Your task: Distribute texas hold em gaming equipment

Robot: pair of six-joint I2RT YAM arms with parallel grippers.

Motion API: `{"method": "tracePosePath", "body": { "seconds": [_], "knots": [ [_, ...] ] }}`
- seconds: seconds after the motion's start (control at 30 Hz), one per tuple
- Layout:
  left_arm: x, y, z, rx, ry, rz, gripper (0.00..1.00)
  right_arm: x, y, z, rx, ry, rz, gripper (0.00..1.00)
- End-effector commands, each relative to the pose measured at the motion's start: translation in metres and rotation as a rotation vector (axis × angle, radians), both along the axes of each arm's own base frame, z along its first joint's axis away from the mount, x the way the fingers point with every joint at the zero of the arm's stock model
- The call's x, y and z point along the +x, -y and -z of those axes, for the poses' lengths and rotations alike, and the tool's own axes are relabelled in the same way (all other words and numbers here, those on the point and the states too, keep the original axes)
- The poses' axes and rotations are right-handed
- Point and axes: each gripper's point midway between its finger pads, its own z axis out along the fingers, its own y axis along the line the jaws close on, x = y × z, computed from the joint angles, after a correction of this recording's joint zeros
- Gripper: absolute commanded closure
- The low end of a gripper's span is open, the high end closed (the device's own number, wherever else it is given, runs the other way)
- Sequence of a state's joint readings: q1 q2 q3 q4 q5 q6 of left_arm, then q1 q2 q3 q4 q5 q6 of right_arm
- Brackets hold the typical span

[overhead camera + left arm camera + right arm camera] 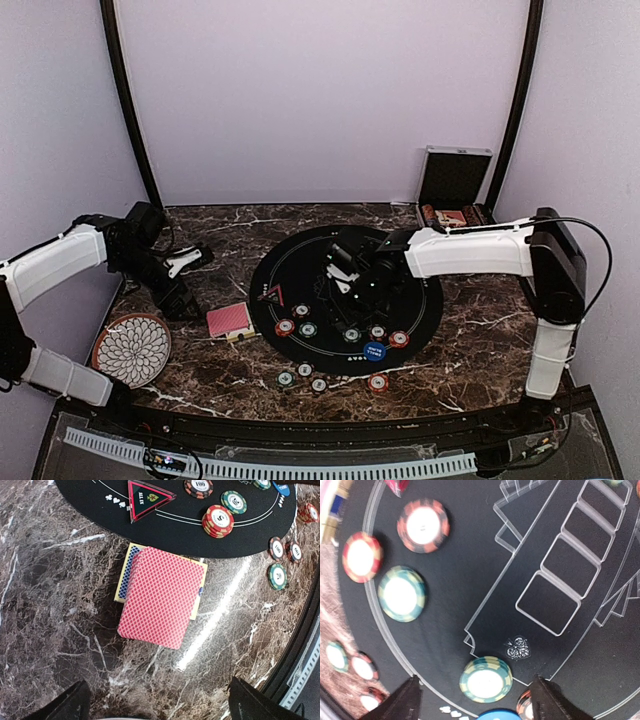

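A stack of red-backed playing cards (162, 596) lies on a card box on the marble, just left of the black round mat (425, 300); it also shows in the top view (229, 320). My left gripper (162, 707) hovers near the cards, open and empty. My right gripper (476, 702) is open above the mat, its fingers either side of a green chip stack (485, 679) without touching it. A blue button disc (374, 351) lies just beyond. Red and green chips (423, 525) lie on the mat, and more chips (304, 376) on the marble in front. No orange disc shows.
A white flower-patterned plate (132, 348) sits front left. The open silver-edged chip case (455, 185) stands at the back right. A red triangular marker (145, 497) lies on the mat's left part. The table's raised front rim (300, 430) runs close in front of the loose chips.
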State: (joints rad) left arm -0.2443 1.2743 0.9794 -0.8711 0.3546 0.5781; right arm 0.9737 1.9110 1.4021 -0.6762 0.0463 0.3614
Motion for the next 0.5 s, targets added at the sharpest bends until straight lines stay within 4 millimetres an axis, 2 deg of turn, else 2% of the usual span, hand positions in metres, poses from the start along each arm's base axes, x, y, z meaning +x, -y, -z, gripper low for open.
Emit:
{"method": "tracePosePath", "body": {
  "seconds": [0.0, 0.2, 0.47],
  "knots": [
    [0.002, 0.006, 0.018, 0.034, 0.012, 0.055, 0.01, 0.007, -0.016, -0.046, 0.121, 0.054, 0.032, 0.17],
    [0.0, 0.018, 0.036, 0.074, 0.052, 0.177, 0.01, 0.012, -0.016, -0.061, 0.148, 0.079, 0.072, 0.09],
    [-0.002, 0.03, 0.04, 0.056, 0.166, 0.396, 0.01, 0.013, -0.021, -0.078, 0.204, 0.079, 0.103, 0.04]
  ]
}}
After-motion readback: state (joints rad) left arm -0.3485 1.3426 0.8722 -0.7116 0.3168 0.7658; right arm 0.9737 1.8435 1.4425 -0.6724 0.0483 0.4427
